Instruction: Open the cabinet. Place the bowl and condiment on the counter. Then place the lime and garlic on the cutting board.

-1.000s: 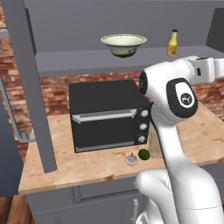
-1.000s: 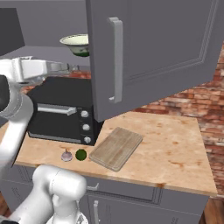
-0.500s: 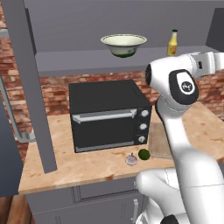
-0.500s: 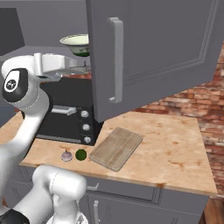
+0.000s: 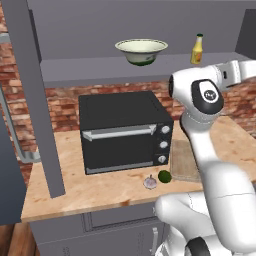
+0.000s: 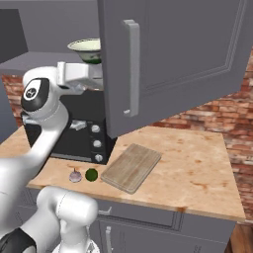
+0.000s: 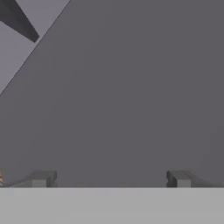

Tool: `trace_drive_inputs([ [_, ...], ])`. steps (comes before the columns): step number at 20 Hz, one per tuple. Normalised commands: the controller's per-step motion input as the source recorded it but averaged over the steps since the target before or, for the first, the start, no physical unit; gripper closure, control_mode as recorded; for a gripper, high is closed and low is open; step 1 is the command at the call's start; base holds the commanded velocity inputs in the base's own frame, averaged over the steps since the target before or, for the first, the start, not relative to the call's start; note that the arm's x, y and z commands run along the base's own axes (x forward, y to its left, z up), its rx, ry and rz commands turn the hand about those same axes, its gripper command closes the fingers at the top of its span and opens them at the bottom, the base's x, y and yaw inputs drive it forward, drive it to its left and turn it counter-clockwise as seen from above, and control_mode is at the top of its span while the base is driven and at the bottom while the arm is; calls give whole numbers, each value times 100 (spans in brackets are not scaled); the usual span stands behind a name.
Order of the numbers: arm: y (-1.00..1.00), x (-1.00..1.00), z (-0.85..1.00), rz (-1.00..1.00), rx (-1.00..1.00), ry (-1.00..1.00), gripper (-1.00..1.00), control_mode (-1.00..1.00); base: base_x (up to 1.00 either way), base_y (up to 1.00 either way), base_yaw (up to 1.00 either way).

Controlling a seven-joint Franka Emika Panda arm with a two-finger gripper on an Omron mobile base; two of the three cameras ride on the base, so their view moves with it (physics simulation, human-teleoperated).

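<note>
My gripper (image 7: 109,178), jaws wide and empty, faces the open cabinet (image 6: 188,54); bowl (image 5: 141,51) and condiment (image 5: 198,49) sit shelved.

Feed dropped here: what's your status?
Hand open, empty. Grey wall cabinet open; cream-white bowl and yellow bottle on shelf. Right door near arm.

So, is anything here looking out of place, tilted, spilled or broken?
Nothing stands out. The cabinet doors are open, with the bowl and condiment upright on its shelf. The lime and garlic lie on the counter beside the cutting board. No spill shows.
</note>
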Motion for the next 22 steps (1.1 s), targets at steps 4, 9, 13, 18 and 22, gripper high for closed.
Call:
trace_drive_inputs([
  [4, -53, 0, 0, -3, 1, 11, -100, -100, 0, 0, 0],
  [9, -61, -20, 5, 0, 4, 5, -100, -100, 0, 0, 0],
  [13, -74, -48, 12, 0, 9, 0, -100, -100, 0, 0, 0],
  [18, -72, -21, 0, 0, 14, 0, -100, -100, 0, 0, 0],
  [22, -68, -1, 0, 0, 18, 0, -100, -100, 0, 0, 0],
])
